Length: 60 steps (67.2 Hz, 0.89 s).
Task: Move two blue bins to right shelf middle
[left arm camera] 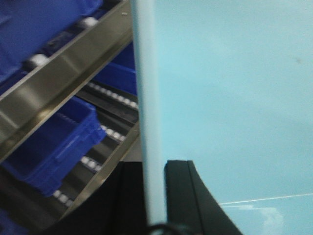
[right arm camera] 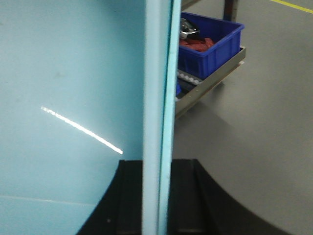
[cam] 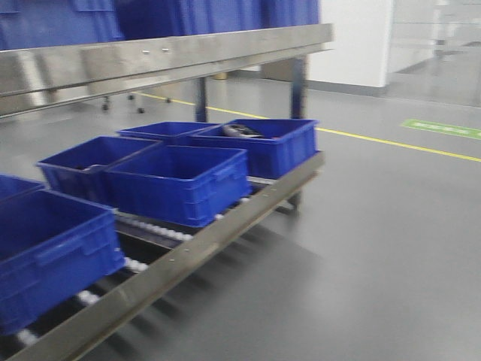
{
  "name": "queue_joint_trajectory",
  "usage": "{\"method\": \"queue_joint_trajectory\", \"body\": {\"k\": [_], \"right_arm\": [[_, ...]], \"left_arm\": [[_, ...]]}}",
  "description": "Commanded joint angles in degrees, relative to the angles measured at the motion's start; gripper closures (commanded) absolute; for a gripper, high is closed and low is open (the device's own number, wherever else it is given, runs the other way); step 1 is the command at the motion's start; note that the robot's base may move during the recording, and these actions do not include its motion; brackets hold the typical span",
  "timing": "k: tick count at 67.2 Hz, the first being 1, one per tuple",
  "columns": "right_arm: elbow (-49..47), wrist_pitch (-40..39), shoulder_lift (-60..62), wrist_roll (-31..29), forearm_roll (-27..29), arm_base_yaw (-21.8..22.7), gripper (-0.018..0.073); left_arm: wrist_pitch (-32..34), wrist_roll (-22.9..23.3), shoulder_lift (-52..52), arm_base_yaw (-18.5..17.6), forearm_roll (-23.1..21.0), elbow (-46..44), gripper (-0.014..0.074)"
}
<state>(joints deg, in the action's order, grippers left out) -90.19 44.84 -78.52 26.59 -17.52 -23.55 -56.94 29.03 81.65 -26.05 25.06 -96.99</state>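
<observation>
We've got the bin (left arm camera: 234, 98) clamped by its rim, left gripper (left arm camera: 157, 205) & right gripper (right arm camera: 156, 196) both pinching it, near the rack (cam: 188, 49). Stiff, smooth, prob. light; hold rim firmly.

Dark blue bins (cam: 177, 180) on a roller rack (cam: 188, 252), grey floor (cam: 376, 248) (yellow line (cam: 391, 143) across it)

Both the left gripper (left arm camera: 156, 196) and right gripper (right arm camera: 156, 196) have matte black, straight fingers.
</observation>
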Motion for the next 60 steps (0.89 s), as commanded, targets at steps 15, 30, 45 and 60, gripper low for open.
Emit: {"method": "queue_joint_trajectory", "body": {"k": [15, 30, 45, 60], "right_arm": [[-1.14, -6.46, 1.45, -0.76, -0.25, -0.12, 0.0724], [-1.14, -6.46, 1.45, -0.76, -0.25, -0.12, 0.0724], [-1.14, -6.46, 1.45, -0.76, -0.25, -0.12, 0.0724], [-1.14, -6.46, 1.45, -0.76, -0.25, -0.12, 0.0724]], "left_arm": [[3.99, -0.44, -0.56, 0.08, 1.21, -0.87, 0.0707], [3.99, -0.44, -0.56, 0.08, 1.21, -0.87, 0.0707], [3.99, -0.44, -0.56, 0.08, 1.21, -0.87, 0.0707], [3.99, -0.44, -0.56, 0.08, 1.21, -0.87, 0.0707]]}}
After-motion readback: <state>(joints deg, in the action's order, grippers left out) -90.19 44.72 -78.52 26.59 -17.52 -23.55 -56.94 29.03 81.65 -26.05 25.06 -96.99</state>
